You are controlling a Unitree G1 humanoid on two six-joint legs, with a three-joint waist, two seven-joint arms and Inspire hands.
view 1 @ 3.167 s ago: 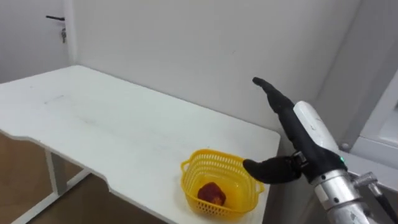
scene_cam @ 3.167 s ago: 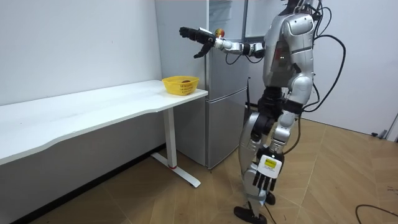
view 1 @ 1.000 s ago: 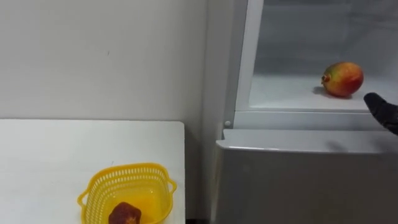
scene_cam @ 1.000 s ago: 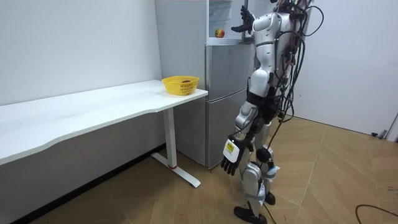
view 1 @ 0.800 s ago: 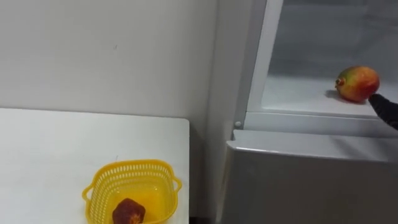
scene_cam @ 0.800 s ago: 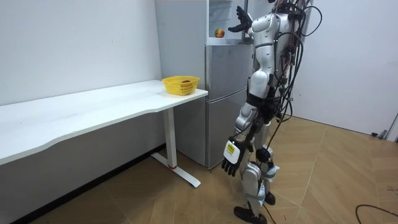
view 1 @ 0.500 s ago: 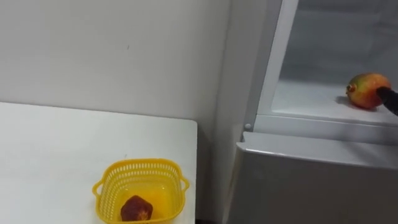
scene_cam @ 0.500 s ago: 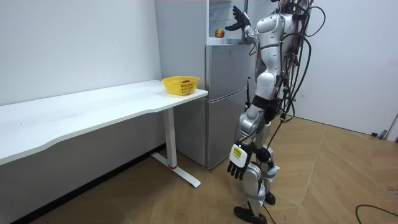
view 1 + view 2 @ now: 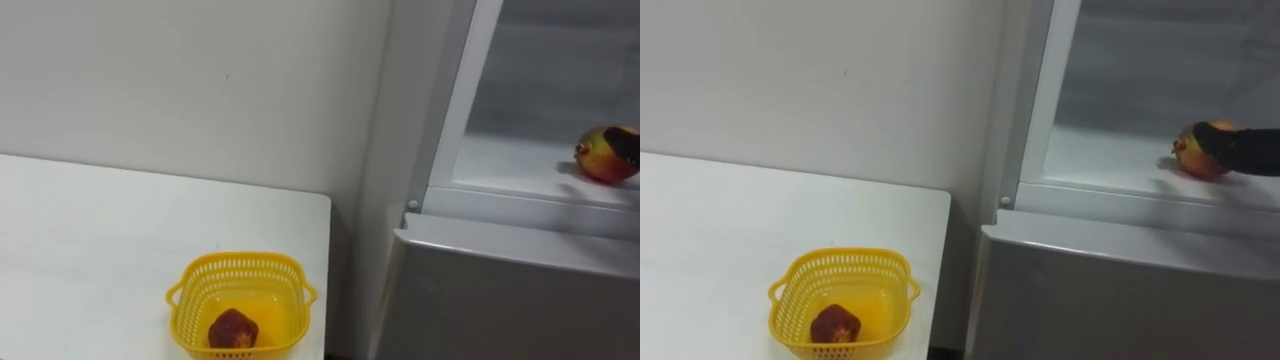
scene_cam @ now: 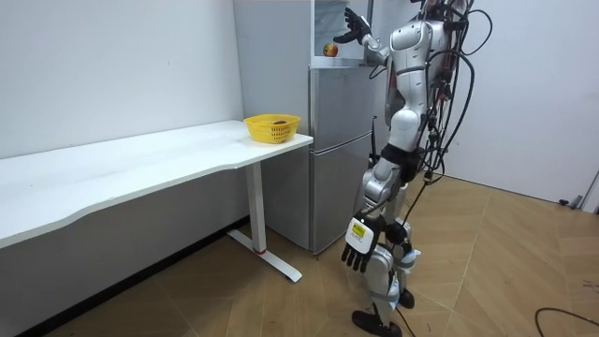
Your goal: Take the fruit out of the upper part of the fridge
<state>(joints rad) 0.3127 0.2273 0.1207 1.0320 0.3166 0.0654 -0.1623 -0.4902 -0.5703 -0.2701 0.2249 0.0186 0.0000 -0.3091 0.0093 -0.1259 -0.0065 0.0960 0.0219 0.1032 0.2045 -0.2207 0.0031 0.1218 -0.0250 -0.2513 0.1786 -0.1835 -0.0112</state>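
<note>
Touching the mango (image 9: pixel 1192 160), right hand (image 9: pixel 1246 146) is well apart from basket (image 9: pixel 840 256)

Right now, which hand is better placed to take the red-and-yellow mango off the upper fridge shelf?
The right hand: it is up at the red-and-yellow mango on the upper fridge shelf, fingers against it. The left hand hangs low by the leg.
</note>
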